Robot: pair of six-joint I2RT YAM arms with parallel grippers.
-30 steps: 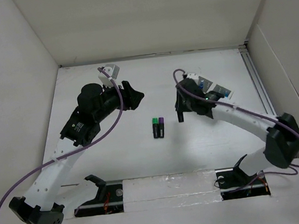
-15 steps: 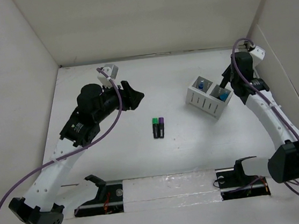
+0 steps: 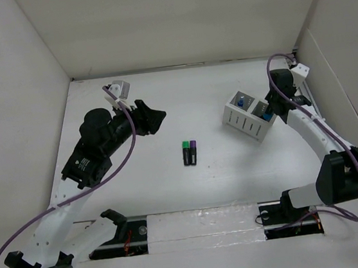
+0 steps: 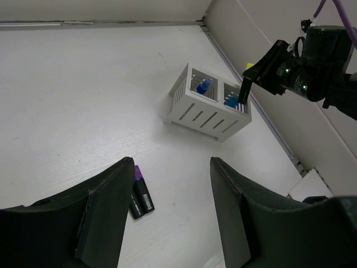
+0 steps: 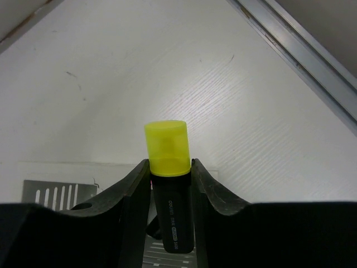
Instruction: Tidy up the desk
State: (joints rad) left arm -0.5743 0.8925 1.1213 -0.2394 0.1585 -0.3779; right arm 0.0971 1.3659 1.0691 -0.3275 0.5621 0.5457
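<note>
On the white desk [image 3: 172,186] two black highlighters [image 3: 190,152], one green-capped and one purple-capped, lie side by side near the middle. A white slotted organiser [image 3: 247,121] stands at the right with blue items in two compartments. My right gripper [image 3: 271,104] hovers over its right end, shut on a black highlighter with a yellow cap [image 5: 166,148], cap pointing away from the wrist. My left gripper [image 3: 155,118] is open and empty, raised left of the middle. From the left wrist, the two highlighters [image 4: 140,192] lie beside the left finger and the organiser [image 4: 209,109] is farther off.
Upright white panels border the desk on three sides. A metal rail [image 3: 304,87] runs along the right edge, close behind the right gripper. The arm bases and cables sit at the near edge.
My right arm swung from the desk's middle to the right, uncovering the organiser, and now hangs over its right end with the yellow highlighter. The left arm drew back slightly to the left.
</note>
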